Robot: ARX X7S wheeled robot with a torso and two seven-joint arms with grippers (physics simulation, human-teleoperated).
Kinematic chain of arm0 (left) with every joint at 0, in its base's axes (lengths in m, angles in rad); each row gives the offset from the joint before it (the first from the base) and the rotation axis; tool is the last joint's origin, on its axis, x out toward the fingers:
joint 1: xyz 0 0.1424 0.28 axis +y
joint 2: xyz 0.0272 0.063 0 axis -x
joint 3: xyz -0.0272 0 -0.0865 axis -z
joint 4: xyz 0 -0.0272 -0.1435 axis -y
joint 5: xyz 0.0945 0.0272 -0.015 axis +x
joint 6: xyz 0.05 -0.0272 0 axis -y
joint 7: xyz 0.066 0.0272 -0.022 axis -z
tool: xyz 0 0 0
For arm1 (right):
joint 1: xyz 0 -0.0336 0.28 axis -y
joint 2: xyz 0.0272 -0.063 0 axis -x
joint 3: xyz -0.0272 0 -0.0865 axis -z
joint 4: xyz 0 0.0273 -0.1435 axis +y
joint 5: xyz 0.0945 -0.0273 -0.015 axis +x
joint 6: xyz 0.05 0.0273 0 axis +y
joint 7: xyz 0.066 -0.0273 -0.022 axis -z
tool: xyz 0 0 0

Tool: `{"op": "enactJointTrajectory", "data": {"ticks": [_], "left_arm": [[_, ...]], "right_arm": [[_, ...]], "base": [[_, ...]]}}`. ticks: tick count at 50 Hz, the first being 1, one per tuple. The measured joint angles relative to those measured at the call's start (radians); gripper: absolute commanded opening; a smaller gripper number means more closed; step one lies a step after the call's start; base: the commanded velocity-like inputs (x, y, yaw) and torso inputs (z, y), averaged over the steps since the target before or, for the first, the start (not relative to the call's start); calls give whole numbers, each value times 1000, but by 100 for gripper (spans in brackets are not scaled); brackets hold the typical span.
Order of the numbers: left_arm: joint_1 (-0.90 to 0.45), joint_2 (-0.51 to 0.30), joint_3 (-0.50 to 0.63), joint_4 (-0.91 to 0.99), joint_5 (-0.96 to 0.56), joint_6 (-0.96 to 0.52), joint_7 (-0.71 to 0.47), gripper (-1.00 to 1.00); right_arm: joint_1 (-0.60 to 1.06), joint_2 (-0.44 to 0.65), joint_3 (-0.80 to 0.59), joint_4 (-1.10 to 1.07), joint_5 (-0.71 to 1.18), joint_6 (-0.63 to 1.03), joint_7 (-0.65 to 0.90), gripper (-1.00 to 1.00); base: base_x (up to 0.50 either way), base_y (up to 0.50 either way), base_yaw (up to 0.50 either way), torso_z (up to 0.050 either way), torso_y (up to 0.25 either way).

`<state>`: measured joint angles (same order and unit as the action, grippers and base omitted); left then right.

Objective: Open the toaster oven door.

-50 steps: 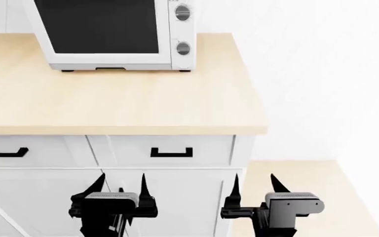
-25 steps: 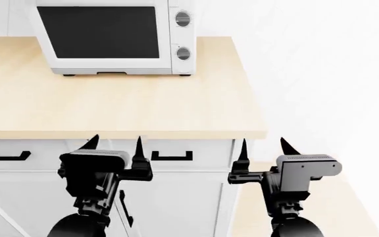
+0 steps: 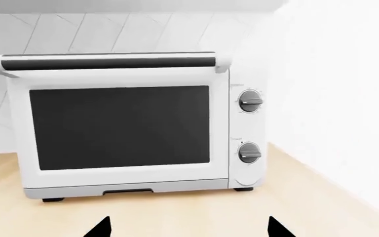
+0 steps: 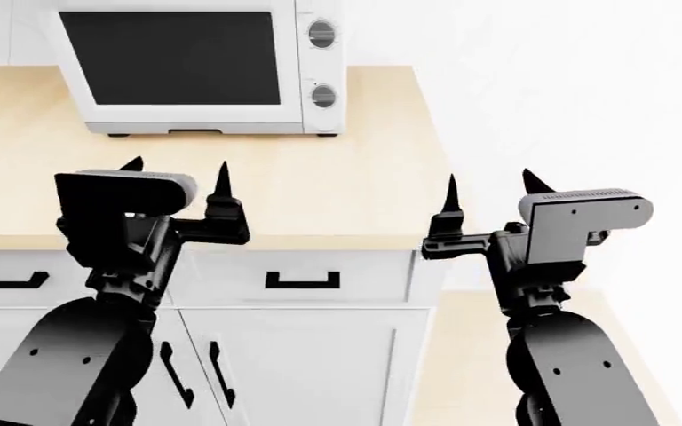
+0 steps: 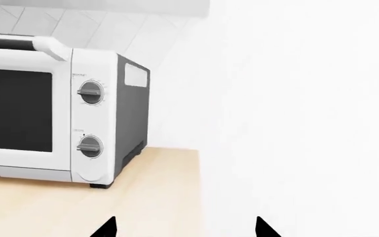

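Observation:
The white toaster oven stands at the back of the wooden counter, with two grey knobs on its right panel. Its door with the dark glass window is shut. In the left wrist view the door faces me, with the black bar handle along its top edge. The right wrist view shows the oven's right end. My left gripper is open and empty above the counter's front, well short of the oven. My right gripper is open and empty near the counter's right edge.
The wooden counter ends at the right beside a white wall. Below its front edge are white drawers with black handles and cabinet doors. Tiled wall lies behind the oven.
Both arms have risen from below the counter front to above its edge. The view has shifted, so the oven sits slightly lower, and more of the arms shows because they have risen.

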<state>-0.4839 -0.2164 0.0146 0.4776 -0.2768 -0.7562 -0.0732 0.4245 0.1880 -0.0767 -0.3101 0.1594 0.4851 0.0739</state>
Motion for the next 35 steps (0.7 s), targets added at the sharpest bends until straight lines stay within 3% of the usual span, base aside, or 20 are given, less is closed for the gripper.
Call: {"op": "enactJointTrajectory", "data": {"ticks": [7,35], "left_arm": [[-21,-7,-3,10,-11,-19,-3,100],[-41,-26,0,19,-28,-27,-11,100]], "right_arm": [[19,6,0,-12,9,23,1,100],[31,17,-15,-15,30,39,7,100]], "base": [[41,0,0,0,0],[255,0,0,0,0]]}}
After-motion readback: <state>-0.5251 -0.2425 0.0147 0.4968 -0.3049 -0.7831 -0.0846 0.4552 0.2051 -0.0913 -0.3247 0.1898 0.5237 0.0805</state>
